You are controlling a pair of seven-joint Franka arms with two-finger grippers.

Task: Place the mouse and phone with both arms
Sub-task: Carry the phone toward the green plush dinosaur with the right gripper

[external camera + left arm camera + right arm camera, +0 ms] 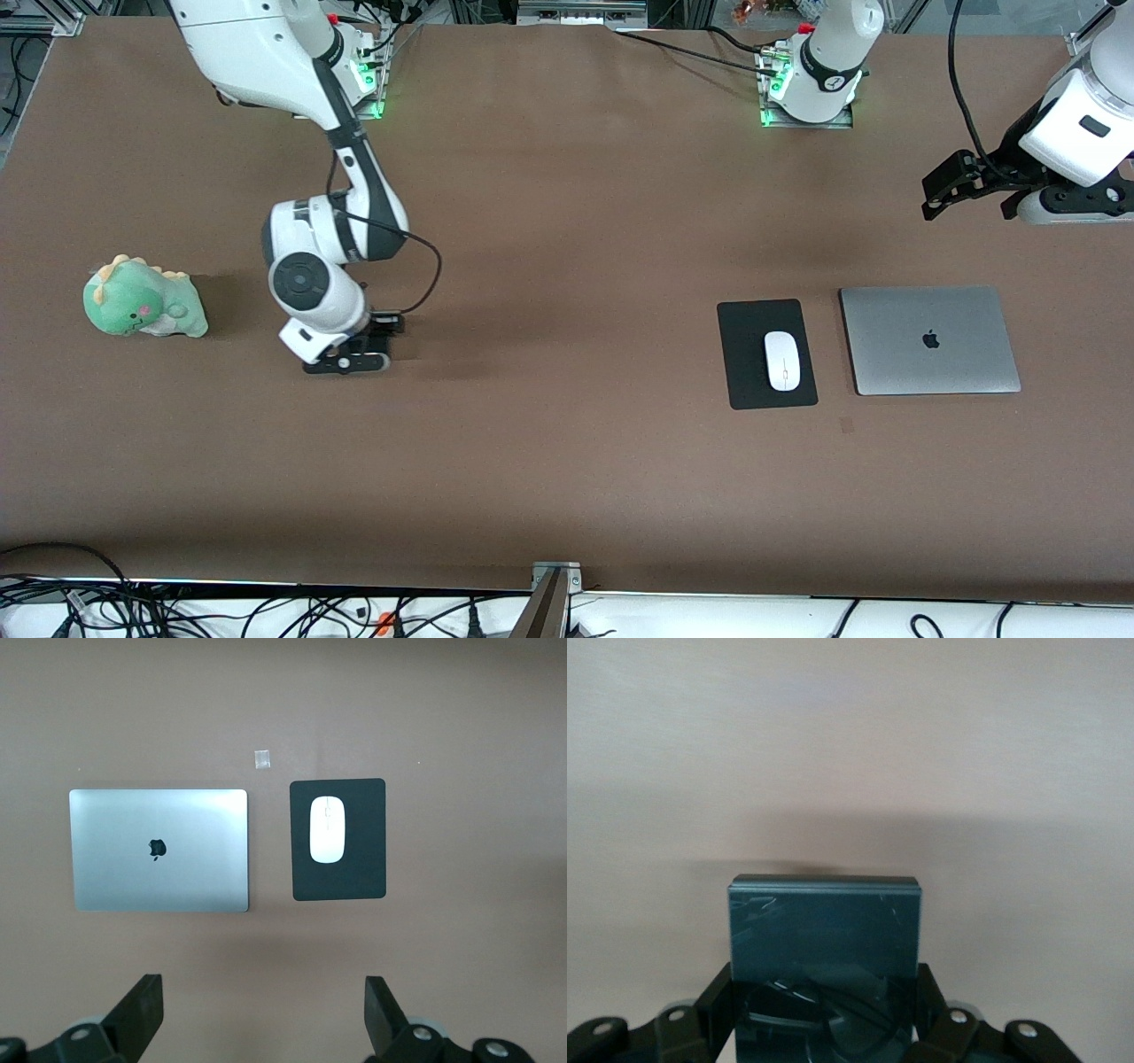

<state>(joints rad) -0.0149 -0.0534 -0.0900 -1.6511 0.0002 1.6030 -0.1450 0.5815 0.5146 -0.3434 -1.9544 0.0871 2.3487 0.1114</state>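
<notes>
The phone [825, 939] sits pinched between the right gripper's [354, 354] fingers, low over bare table near the plush dinosaur [142, 299]. The mouse [782, 360] lies on its pad [744, 354] beside the laptop [928, 339]. The left gripper [261, 1014] hangs spread and empty, waiting. Lower the phone flat (no tilt) before letting go.

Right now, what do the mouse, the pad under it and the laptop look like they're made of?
The mouse looks like smooth glossy white plastic, with a thin grey centre line. The mouse pad looks like matte black fabric or rubber: flat, thin, no shine. The laptop, closed, looks like brushed silver metal, probably aluminium, from its soft even sheen and dark logo.
</notes>
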